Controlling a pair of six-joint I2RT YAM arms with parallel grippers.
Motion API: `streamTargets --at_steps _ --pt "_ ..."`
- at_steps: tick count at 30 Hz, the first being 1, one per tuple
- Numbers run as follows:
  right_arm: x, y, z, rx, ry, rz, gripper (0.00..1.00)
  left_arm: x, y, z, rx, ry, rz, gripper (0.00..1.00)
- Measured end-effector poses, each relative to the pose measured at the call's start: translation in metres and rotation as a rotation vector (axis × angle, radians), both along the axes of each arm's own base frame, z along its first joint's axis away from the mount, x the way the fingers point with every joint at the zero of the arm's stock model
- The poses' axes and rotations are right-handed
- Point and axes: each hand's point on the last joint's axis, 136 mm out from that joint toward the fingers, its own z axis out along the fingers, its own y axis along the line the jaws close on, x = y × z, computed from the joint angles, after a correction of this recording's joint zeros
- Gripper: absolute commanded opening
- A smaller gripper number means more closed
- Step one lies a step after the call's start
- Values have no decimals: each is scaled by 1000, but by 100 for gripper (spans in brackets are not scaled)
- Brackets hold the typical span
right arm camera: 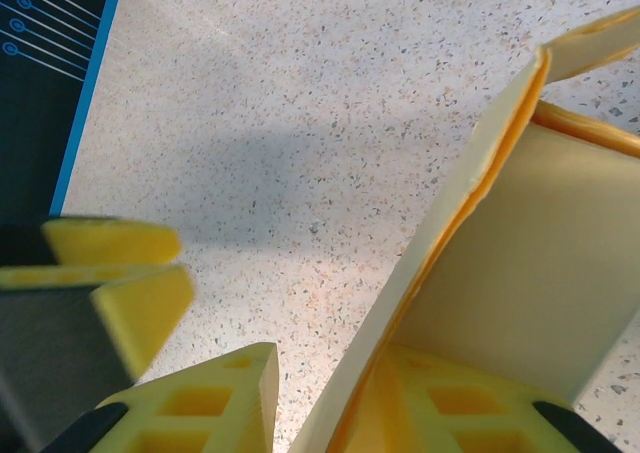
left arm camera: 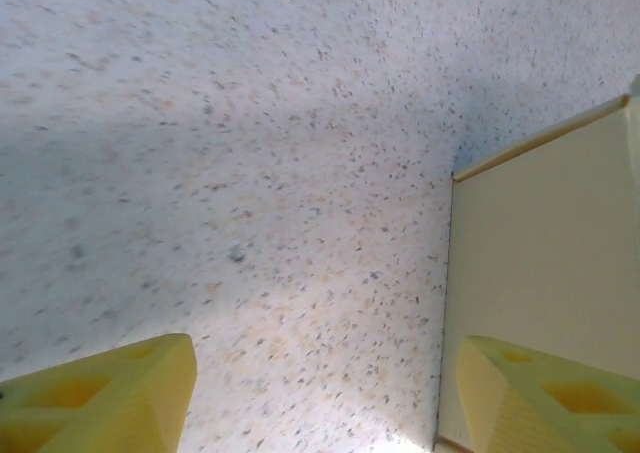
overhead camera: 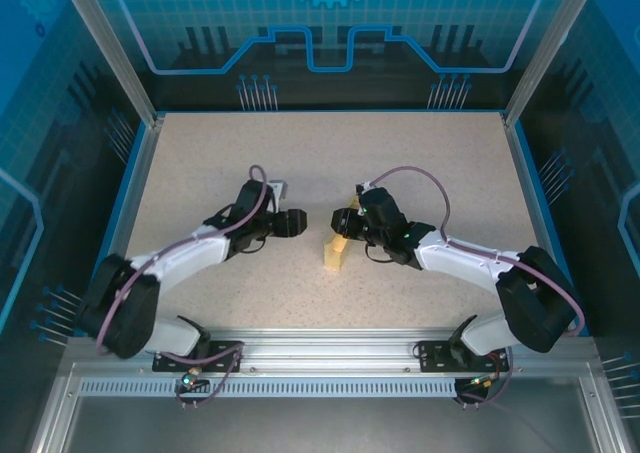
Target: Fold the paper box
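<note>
The paper box (overhead camera: 334,254) stands upright on the speckled surface (overhead camera: 330,153) between the two arms, touching or just under the right pincer (overhead camera: 346,223) and near the left pincer (overhead camera: 298,223). From the left wrist we see the left pincer (left arm camera: 325,373) spread wide with bare surface between its fingers, a pale panel of the box (left arm camera: 545,253) just beside one of them. The right pincer (right arm camera: 335,358) sits partly closed astride one wall of the box (right arm camera: 520,273) — one finger inside against the card, the other outside with a slim gap showing — so we cannot tell whether it truly grips.
</note>
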Motion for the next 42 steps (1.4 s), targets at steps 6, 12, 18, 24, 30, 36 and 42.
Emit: streamTargets --at_steps 6,12,18,24,30,36,42 --pt "0 0 0 0 0 0 31 -50 13 11 -86 -158 11 82" --pt "0 0 0 -1 -1 0 31 -83 -21 26 -127 -276 -124 90" --pt "0 0 0 -1 -1 0 30 -97 -50 19 -33 -336 -233 92" --pt "0 0 0 -6 -2 0 30 -94 -75 21 58 -412 -297 92" --pt "2 2 0 -9 -3 3 30 -87 -95 14 141 -479 -337 92" --pt "4 3 0 -10 -2 3 29 -76 -100 8 197 -538 -330 90" --pt "4 3 0 -10 -3 2 29 -66 -109 -2 218 -572 -324 83"
